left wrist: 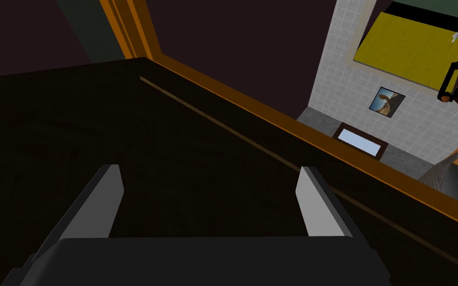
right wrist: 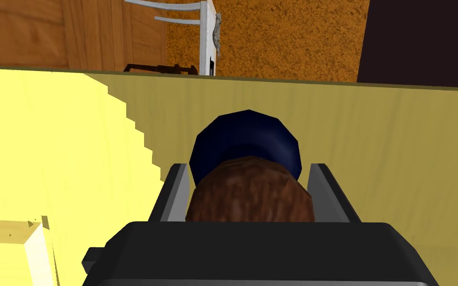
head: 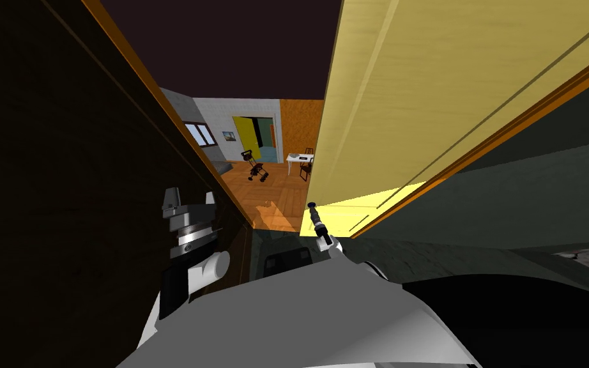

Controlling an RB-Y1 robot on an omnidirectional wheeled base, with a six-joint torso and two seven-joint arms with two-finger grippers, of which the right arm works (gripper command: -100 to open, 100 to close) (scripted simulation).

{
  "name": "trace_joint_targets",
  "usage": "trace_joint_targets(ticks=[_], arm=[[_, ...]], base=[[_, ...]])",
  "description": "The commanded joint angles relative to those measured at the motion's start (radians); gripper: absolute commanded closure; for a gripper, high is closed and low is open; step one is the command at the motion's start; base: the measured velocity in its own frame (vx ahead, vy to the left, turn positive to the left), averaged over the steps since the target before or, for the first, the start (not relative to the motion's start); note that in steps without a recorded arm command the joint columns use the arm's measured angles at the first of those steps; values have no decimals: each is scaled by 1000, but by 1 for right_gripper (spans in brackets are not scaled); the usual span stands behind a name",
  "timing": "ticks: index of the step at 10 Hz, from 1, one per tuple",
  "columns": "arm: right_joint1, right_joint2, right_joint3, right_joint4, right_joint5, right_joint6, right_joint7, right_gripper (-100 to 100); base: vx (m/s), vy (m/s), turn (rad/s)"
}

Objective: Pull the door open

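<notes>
Right gripper (right wrist: 249,174) clamped on the brown knob (right wrist: 251,196) of the yellow door (right wrist: 382,149) — door seen ajar in head view. Pull best drawn along the hinge arc, wrist allowed to turn, squeeze maintained. Left gripper (left wrist: 208,181) spread wide, idle.

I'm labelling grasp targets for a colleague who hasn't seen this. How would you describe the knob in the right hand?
Find the big pale yellow door on my right. On its face sits a round brown knob on a dark blue collar, gripped by the right hand. It is the only dark, rounded thing on that flat yellow panel.
</notes>
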Motion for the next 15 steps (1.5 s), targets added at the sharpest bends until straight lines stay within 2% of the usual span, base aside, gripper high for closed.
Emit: trace_joint_targets(ticks=[1, 2, 3, 4, 5, 8, 9, 10, 11, 15], arm=[[-3, 0, 3, 5, -13, -3, -50, 100], [-3, 0, 3, 5, -13, -3, -59, 100], [-5, -3, 4, 9, -24, -5, -96, 100], [-5, -3, 4, 9, -24, -5, -100, 100], [-7, -5, 6, 13, -35, -6, -140, 100], [-12, -10, 8, 21, -57, -8, -217, 100], [-12, -10, 8, 21, -57, -8, -225, 100], [-14, -12, 9, 25, -68, -10, -263, 100], [-14, -12, 9, 25, -68, -10, -266, 100], [-21, -18, 13, 36, -100, -13, -383, 100]], base=[[-24, -5, 48], [-22, -2, 26], [-27, -1, 42], [-22, -1, 26], [-32, 3, 48], [-36, -4, 49], [-22, -2, 27], [-28, 0, 44], [-24, -1, 21], [-34, 4, 37]])
